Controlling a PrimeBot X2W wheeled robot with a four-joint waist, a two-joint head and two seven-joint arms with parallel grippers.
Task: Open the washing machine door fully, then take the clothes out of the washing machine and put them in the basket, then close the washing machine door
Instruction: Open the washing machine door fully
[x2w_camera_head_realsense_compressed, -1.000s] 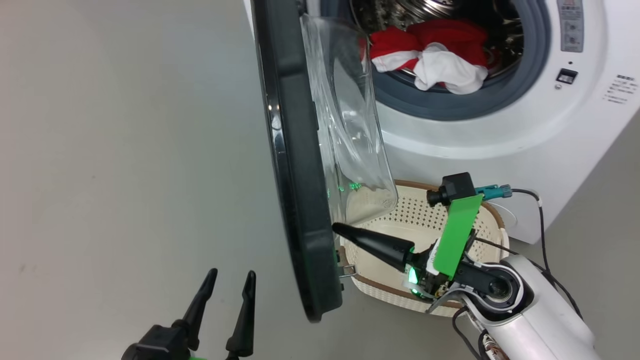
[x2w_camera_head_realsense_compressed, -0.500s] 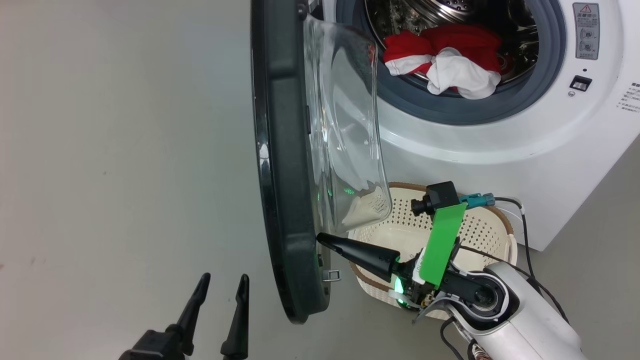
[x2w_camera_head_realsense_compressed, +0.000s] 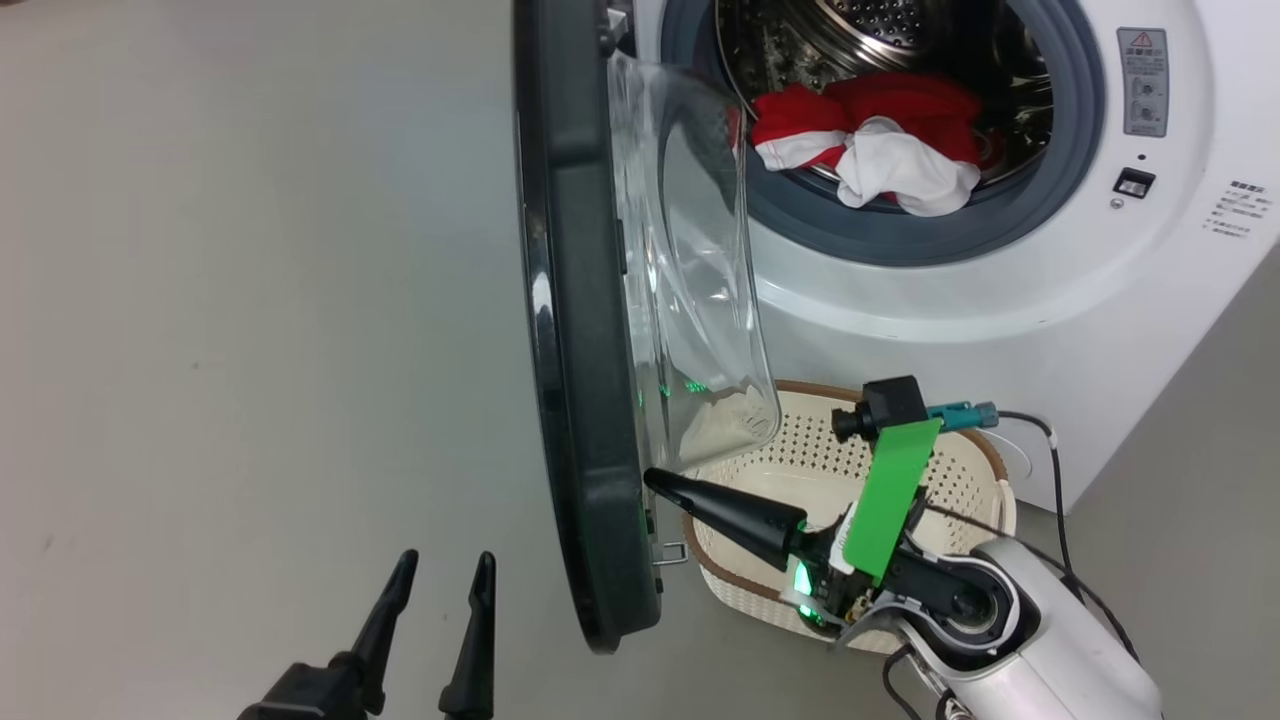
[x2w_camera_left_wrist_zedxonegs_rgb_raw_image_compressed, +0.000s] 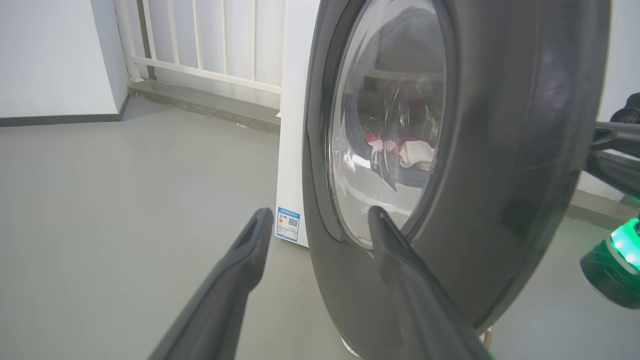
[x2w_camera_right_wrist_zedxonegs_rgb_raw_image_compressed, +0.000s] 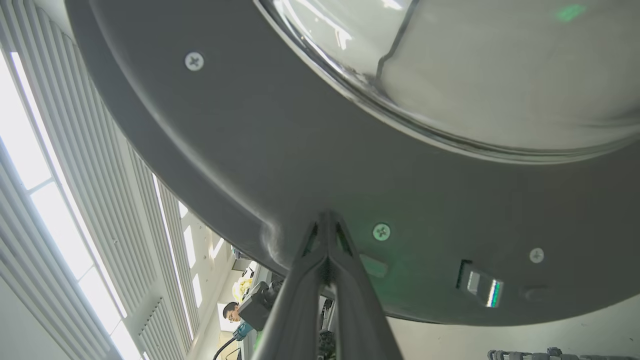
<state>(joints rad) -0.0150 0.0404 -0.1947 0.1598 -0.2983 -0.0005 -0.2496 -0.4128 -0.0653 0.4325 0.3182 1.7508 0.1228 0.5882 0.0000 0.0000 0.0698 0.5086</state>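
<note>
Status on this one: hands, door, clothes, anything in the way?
Left hand open, empty, outside the door. Right hand shut, tip at door's inner rim. Clothes in the drum; basket looks empty. Door glass overhangs part of basket.

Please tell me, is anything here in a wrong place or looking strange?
Nothing looks damaged or spilled. One oddity: the clothes sit bunched at the drum mouth, with a white part drooping onto the grey rubber ring. From the head view, the basket stands partly beneath the open washing machine door.
</note>
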